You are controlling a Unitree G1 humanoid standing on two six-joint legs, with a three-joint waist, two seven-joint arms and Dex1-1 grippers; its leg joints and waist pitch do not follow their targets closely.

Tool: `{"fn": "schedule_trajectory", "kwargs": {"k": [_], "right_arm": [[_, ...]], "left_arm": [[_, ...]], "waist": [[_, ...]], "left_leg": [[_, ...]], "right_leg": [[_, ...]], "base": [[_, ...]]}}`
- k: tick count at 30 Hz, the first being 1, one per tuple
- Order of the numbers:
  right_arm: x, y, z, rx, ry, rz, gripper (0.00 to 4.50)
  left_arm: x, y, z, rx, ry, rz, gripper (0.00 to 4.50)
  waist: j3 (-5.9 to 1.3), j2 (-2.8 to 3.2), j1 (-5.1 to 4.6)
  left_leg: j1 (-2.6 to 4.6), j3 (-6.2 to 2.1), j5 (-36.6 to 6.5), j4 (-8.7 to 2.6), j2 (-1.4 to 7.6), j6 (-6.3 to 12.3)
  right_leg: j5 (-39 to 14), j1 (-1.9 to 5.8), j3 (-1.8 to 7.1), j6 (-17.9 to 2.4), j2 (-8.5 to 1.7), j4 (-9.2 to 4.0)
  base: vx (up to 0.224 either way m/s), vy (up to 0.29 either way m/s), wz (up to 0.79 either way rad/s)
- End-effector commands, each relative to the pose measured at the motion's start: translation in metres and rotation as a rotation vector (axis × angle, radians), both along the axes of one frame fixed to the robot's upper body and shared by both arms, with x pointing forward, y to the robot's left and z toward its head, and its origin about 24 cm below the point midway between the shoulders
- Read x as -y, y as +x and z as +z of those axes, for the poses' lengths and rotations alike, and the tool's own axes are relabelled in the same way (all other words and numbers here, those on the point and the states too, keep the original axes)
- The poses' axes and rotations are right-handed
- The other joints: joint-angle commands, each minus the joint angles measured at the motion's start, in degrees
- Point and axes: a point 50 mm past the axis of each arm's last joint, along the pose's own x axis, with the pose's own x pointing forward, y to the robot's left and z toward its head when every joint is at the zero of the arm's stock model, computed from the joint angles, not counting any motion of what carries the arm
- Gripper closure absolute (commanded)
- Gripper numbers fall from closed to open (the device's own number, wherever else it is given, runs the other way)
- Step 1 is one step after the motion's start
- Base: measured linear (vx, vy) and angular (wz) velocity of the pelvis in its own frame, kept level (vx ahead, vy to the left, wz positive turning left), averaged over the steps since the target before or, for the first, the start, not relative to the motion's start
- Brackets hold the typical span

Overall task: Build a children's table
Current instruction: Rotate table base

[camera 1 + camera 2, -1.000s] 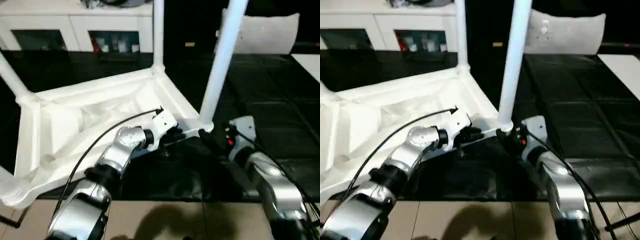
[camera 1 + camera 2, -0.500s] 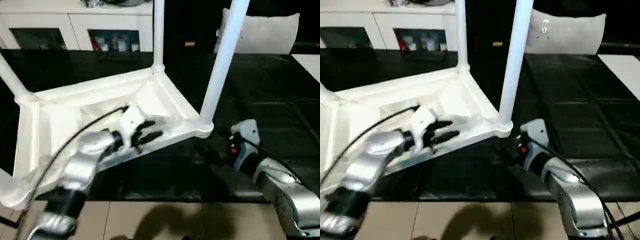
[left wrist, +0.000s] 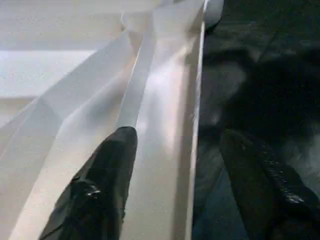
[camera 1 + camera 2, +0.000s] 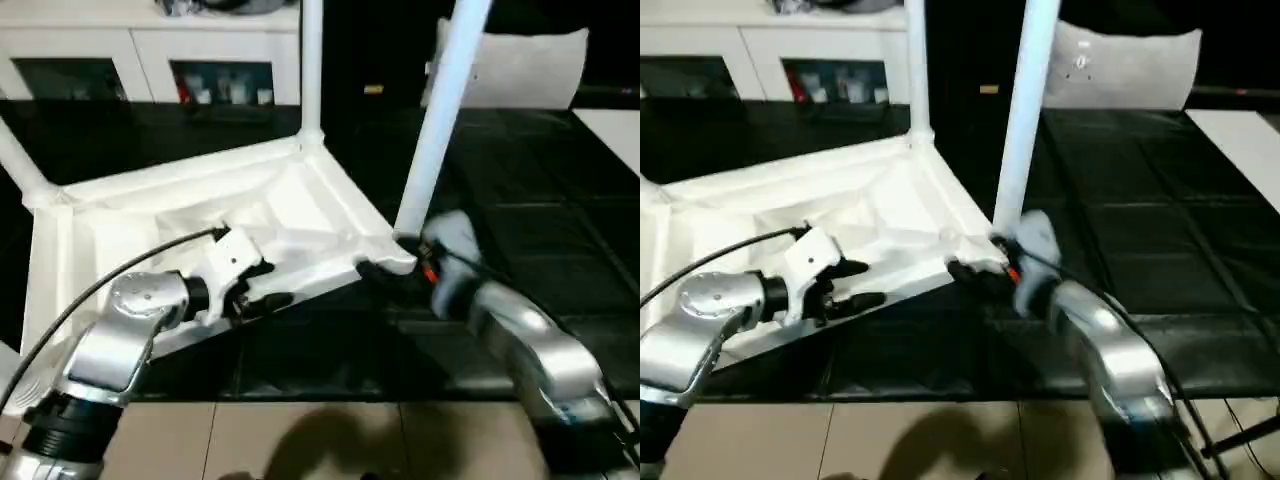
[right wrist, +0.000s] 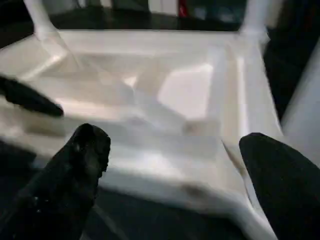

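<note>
Children's table [image 4: 300, 205] lies upturned between both parted hands.

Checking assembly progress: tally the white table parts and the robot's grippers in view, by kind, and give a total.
White plastic square tabletop, ribbed underside up: 1
White tapered round legs standing in corner sockets: 4
Black two-fingered grippers, left gripper and right gripper, both open: 2
Total: 7
</note>
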Motion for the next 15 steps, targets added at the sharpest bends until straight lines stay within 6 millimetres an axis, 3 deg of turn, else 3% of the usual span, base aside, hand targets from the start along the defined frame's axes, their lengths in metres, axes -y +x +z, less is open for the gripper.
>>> {"fn": "schedule_trajectory", "kwargs": {"k": [1, 4, 8, 12, 13, 14, 15], "right_arm": [[-0.010, 0.008, -0.003, 0.008, -0.017, 0.012, 0.00], [-0.021, 0.019, -0.002, 0.001, 0.006, 0.006, 0.00], [-0.031, 0.029, -0.003, -0.022, 0.031, -0.004, 0.00], [-0.038, 0.040, -0.005, -0.022, 0.028, -0.037, 0.00], [-0.038, 0.040, -0.005, -0.022, 0.028, -0.037, 0.00], [-0.037, 0.051, -0.004, -0.023, 0.050, -0.121, 0.00], [-0.037, 0.053, -0.004, -0.024, 0.055, -0.138, 0.00]], "left_arm": [[0.000, -0.002, -0.001, -0.005, 0.052, -0.014, 1.25], [-0.001, -0.002, -0.001, -0.001, 0.071, 0.002, 1.25], [-0.003, -0.003, -0.001, -0.007, 0.073, 0.015, 1.25], [-0.005, -0.003, -0.002, -0.012, 0.091, 0.020, 1.25], [-0.005, -0.003, -0.002, -0.012, 0.091, 0.020, 1.25], [-0.004, -0.003, -0.002, -0.012, 0.091, 0.020, 1.25], [-0.004, -0.002, -0.002, -0.012, 0.091, 0.020, 1.25]], "waist": [[-3.45, 0.17, 0.07], [-3.57, 0.04, 0.21], [-3.61, 0.52, 0.13], [-3.59, 0.17, 0.05], [-3.60, 0.25, 0.08], [-3.65, 0.77, 0.09], [-3.65, 0.77, 0.09]], "left_leg": [[-0.06, -0.30, -9.71, -3.87, 1.55, 0.59], [-0.06, -0.32, -8.45, -3.82, 1.57, 0.43], [0.09, -0.35, -9.89, -3.85, 1.51, -0.34], [0.03, -0.33, -10.51, -3.87, 1.42, -0.68], [0.08, -0.32, -10.54, -3.83, 1.40, -0.74], [0.14, -0.38, -10.75, -3.83, 1.45, -0.97], [0.14, -0.38, -10.75, -3.83, 1.45, -0.97]], "right_leg": [[-13.83, 2.81, 2.86, -9.42, -3.23, -4.14], [-10.83, 3.01, 2.83, -10.49, -3.21, -3.62], [-10.04, 3.01, 2.80, -11.22, -3.10, -3.50], [-11.37, 3.03, 2.82, -11.14, -3.17, -3.56], [-11.74, 2.99, 2.82, -11.11, -3.19, -3.55], [-12.12, 2.95, 2.88, -10.94, -3.28, -3.53], [-12.12, 2.95, 2.88, -10.94, -3.28, -3.53]], "base": [[0.000, 0.000, 0.00], [0.000, 0.000, 0.00], [0.000, 0.000, 0.00], [0.000, 0.000, 0.00], [0.000, 0.000, 0.00], [0.000, 0.000, 0.00], [0.000, 0.000, 0.00]]}}
